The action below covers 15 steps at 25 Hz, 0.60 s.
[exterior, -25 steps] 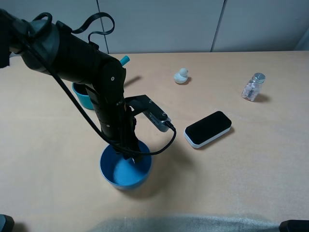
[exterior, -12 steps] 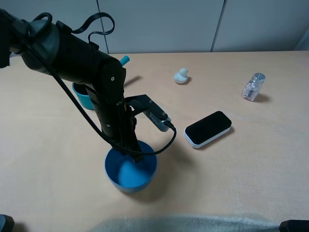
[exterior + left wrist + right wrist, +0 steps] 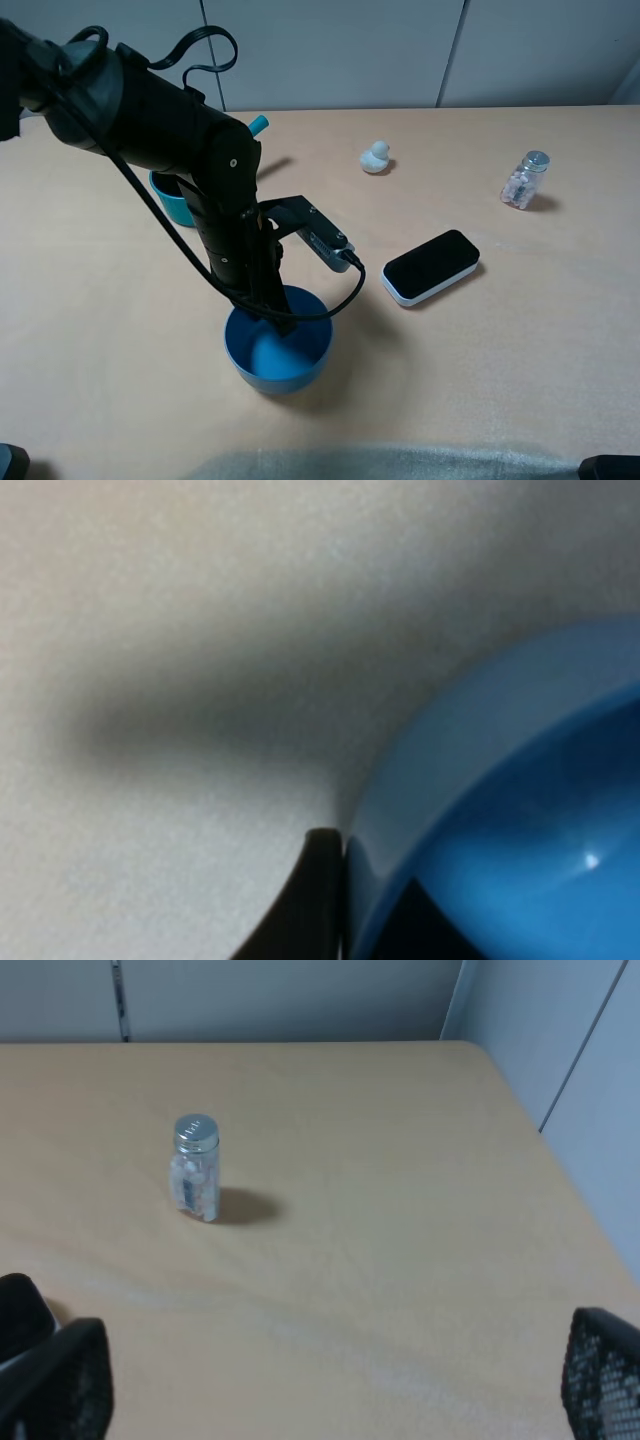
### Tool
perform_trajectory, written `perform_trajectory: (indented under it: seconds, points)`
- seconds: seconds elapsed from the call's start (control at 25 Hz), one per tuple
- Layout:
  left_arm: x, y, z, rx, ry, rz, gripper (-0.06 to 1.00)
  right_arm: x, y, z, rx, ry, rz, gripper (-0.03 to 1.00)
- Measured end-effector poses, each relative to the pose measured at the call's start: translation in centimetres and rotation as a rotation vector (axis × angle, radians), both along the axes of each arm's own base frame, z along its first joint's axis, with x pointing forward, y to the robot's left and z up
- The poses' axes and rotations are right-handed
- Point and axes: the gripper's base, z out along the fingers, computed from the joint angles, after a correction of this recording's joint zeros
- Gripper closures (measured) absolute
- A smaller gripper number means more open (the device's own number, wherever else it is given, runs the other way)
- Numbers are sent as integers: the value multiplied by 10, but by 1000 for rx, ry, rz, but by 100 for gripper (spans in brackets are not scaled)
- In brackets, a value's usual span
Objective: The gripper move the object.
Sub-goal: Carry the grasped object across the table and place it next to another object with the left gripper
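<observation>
The blue bowl (image 3: 285, 365) sits on the tan table near the front, left of centre. My left gripper (image 3: 272, 318) reaches down from the black arm onto the bowl's far rim. In the left wrist view the gripper (image 3: 345, 880) is shut on the bowl (image 3: 520, 810), with one dark finger outside the wall and the other inside it. My right gripper (image 3: 335, 1360) stands open over bare table, and its meshed fingertips (image 3: 60, 1380) hold nothing.
A teal saucepan (image 3: 172, 203) sits behind the left arm, partly hidden. A white duck (image 3: 376, 157) and a small metal-lidded jar (image 3: 524, 180) stand toward the back. A black and white device (image 3: 430, 266) lies right of the bowl. The jar (image 3: 196, 1167) shows in the right wrist view.
The left gripper has shut on the bowl's rim. The bowl has shifted a little to the right with it.
</observation>
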Motion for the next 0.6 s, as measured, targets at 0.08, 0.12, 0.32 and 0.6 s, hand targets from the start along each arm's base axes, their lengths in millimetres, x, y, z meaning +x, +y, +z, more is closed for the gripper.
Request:
perform_trajectory:
  seconds: [0.08,0.12,0.32,0.6]
  points:
    - [0,0,0,1,2,0,89,0,0,0,0,0,0,29]
    - [0,0,0,1,1,0,89,0,0,0,0,0,0,29]
    - [4,-4,19,-37,-33,1,89,0,0,0,0,0,0,29]
    - [11,-5,59,-83,-82,49,89,0,0,0,0,0,0,29]
